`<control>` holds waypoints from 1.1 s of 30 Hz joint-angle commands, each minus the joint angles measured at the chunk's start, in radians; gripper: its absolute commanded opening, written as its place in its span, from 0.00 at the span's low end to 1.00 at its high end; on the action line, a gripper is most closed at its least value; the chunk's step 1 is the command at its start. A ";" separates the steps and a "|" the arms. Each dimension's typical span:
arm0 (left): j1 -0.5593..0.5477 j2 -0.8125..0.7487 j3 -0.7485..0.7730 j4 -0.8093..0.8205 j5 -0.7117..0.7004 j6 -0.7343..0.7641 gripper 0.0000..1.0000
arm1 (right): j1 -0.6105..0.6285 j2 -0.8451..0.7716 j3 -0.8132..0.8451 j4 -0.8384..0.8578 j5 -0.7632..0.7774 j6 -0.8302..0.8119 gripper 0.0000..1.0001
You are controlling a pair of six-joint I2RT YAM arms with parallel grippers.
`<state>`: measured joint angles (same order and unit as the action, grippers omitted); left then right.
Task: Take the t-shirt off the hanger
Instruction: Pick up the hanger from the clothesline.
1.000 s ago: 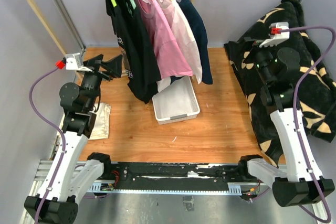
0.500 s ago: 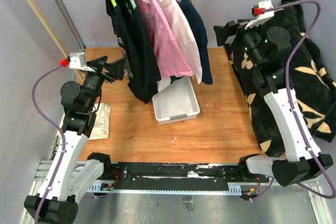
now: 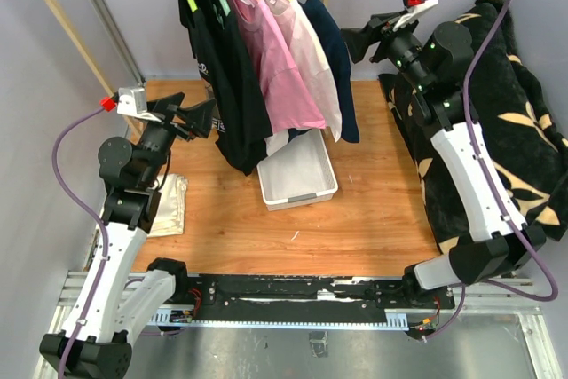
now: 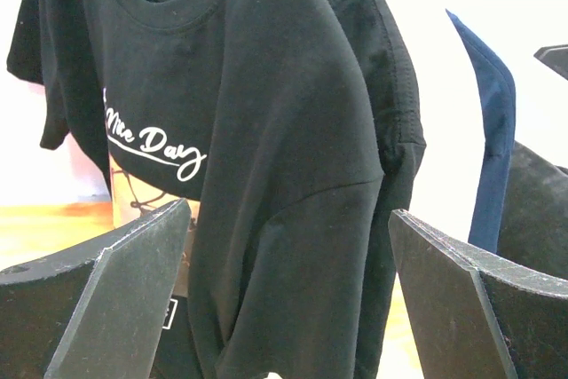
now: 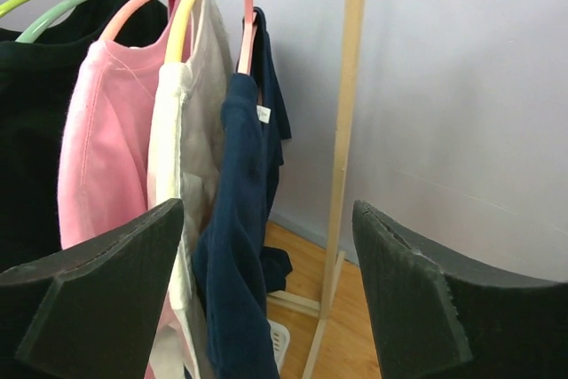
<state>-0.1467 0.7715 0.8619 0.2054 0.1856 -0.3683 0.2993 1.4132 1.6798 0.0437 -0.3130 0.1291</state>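
Observation:
Several t-shirts hang on a rack. A black t-shirt [image 3: 232, 86] with white script hangs on a green hanger at the left, then a pink t-shirt [image 3: 275, 68], a white one [image 3: 311, 51], and a navy t-shirt [image 3: 333, 59] on a pink hanger [image 5: 244, 6]. My left gripper [image 3: 197, 117] is open beside the black t-shirt [image 4: 266, 130], whose sleeve hangs just beyond the left gripper [image 4: 288, 219], untouched. My right gripper [image 3: 355, 42] is raised and open at the rack's right end. In its wrist view the right gripper [image 5: 266, 210] frames the navy t-shirt [image 5: 235, 246] from a distance.
A white plastic bin [image 3: 297, 175] sits on the wooden table under the shirts. A beige cloth [image 3: 170, 203] lies at the left edge. A dark patterned blanket [image 3: 506, 113] covers the right side. The rack's wooden post [image 5: 346, 130] stands right of the navy shirt.
My right arm has swung up and to the left, from over the blanket to the rack's right end. The left arm has hardly moved and stays open.

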 commanded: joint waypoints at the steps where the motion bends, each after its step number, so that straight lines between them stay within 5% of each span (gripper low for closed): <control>1: 0.007 -0.023 0.030 0.011 0.034 0.012 1.00 | 0.019 0.042 0.062 0.040 -0.066 0.033 0.74; 33: 0.007 -0.064 -0.007 0.030 0.066 0.007 1.00 | 0.077 0.218 0.181 -0.005 -0.035 0.032 0.45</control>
<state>-0.1467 0.7177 0.8631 0.2073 0.2348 -0.3672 0.3561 1.6382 1.8431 0.0231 -0.3653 0.1677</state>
